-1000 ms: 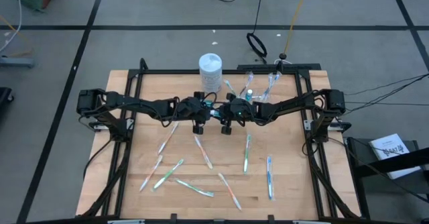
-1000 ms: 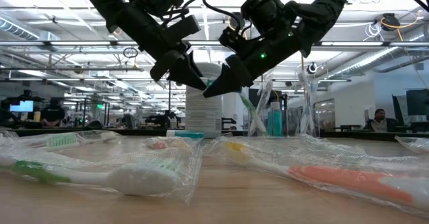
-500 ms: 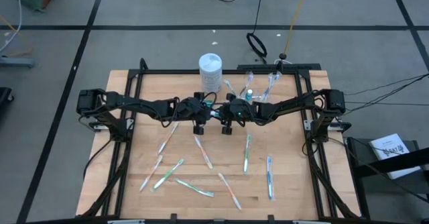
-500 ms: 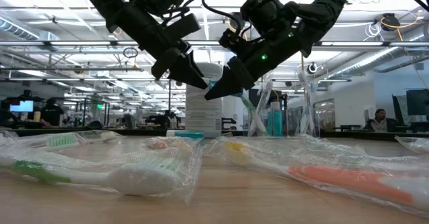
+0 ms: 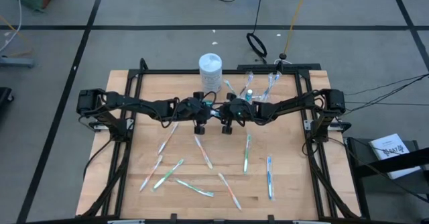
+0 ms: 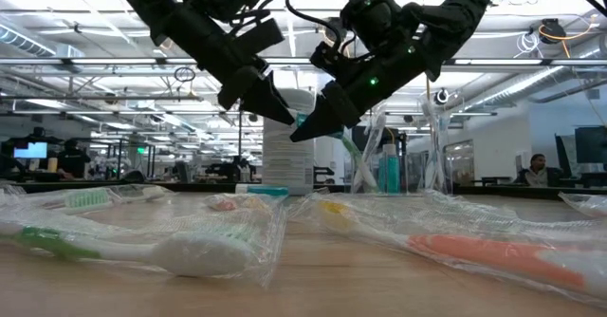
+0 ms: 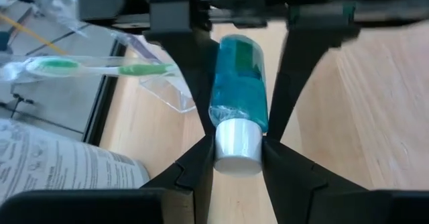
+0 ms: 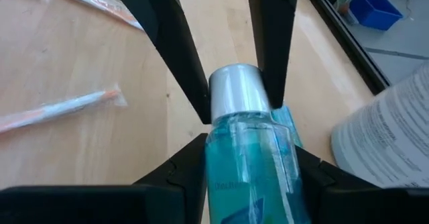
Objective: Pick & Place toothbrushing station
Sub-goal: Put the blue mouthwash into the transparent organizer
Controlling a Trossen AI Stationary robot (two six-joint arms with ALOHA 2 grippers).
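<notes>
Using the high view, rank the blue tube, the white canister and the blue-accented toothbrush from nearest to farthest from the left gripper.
1. blue tube: in the left gripper, mid-table.
2. white canister: at the table's far edge.
3. blue-accented toothbrush: right side, near edge.

Lighting: you had bright, even overhead light; the wooden table [image 5: 281, 184] showed only faint, soft shadows under the arms in the high view.
Backlight: in the low view, ceiling strip lights [image 6: 531, 80] glared behind the arms and left them near-silhouettes.
Focus: nearest wrapped toothbrush [image 6: 142, 246] was blurred; the wrappers caught sheen.
Wrist views: the blue tube's white cap [image 7: 237, 145] was sharp, with a pale highlight on the cap [image 8: 238, 93]; your foreground fingers were soft, dark masses.
</notes>
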